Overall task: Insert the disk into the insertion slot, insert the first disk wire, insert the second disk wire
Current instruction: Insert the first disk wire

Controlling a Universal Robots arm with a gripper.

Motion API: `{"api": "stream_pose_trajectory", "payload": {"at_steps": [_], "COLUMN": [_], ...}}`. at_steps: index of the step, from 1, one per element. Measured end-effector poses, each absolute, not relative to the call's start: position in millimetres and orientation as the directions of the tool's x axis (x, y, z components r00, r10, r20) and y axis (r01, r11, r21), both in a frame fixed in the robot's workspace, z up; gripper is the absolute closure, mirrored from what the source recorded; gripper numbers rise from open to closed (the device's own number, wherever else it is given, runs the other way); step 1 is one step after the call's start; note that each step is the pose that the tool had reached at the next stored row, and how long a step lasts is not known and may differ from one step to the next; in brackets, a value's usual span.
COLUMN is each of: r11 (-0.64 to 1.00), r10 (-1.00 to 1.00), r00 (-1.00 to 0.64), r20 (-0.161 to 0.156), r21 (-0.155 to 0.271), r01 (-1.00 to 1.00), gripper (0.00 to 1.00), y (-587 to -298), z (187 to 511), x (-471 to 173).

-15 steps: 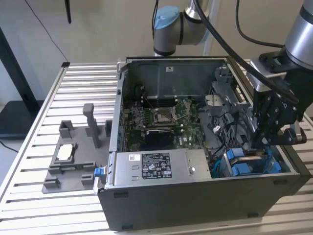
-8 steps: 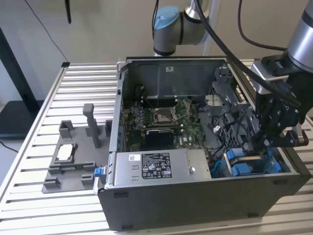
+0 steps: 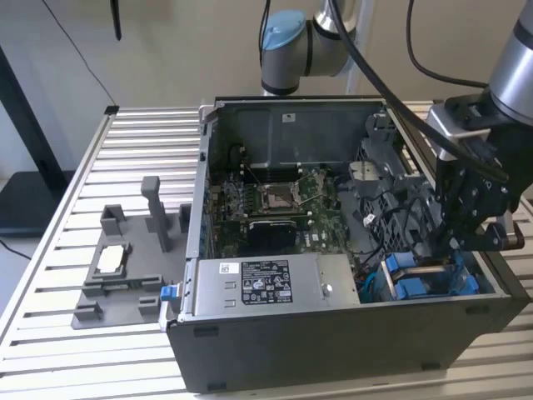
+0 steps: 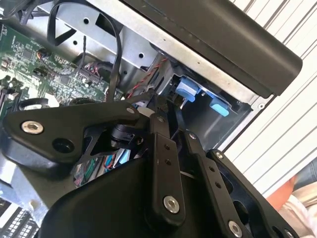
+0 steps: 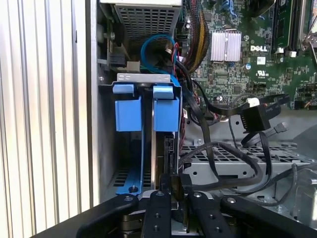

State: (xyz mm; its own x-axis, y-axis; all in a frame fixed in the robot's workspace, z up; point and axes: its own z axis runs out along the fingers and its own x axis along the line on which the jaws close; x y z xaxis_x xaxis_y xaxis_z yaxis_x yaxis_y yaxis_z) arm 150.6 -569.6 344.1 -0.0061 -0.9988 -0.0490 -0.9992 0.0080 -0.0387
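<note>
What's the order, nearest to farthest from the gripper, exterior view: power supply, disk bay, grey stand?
1. Disk bay, just below the gripper.
2. Power supply, front left of the case.
3. Grey stand, outside the case, exterior view's left.

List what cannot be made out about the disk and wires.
Exterior view: black hand partly covers the grey metal cage's blue-edged slot; disk depth hidden.
First wrist view: silver-grey disk in blue carrier shows edge-on, connectors unseen; which black cables are its wires unclear.
Second wrist view: hand's body blocks the slot's inside.
</note>
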Motion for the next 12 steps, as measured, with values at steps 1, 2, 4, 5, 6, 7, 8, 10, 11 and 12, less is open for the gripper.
{"api": "stream_pose_trajectory", "payload": {"at_steps": [1, 2, 4, 5, 6, 7, 8, 10, 11, 12], "r11": [0.008, 0.008, 0.008, 0.008, 0.008, 0.008, 0.008, 0.008, 0.008, 0.008], "r10": [-0.999, -0.999, -0.999, -0.999, -0.999, -0.999, -0.999, -0.999, -0.999, -0.999], "r00": [-0.006, -0.006, -0.006, -0.006, -0.006, -0.006, -0.006, -0.006, -0.006, -0.006], "r20": [-0.049, -0.049, -0.048, -0.048, -0.048, -0.047, -0.047, -0.046, -0.046, -0.046], "r21": [-0.039, -0.039, -0.039, -0.039, -0.039, -0.039, -0.039, -0.039, -0.039, -0.040], "r01": [-0.999, -0.999, -0.999, -0.999, -0.999, -0.999, -0.999, -0.999, -0.999, -0.999], "gripper": [0.81, 0.81, 0.81, 0.81, 0.81, 0.81, 0.81, 0.81, 0.81, 0.81], "y": [-569.6, -569.6, -569.6, -569.6, -569.6, -569.5, -569.6, -569.6, -569.6, -569.6], "z": [343.9, 343.6, 343.2, 343.0, 342.8, 342.5, 342.2, 341.6, 341.3, 340.9], "x": [150.6, 150.6, 150.6, 150.6, 150.6, 150.6, 150.6, 150.6, 150.6, 150.6]}}
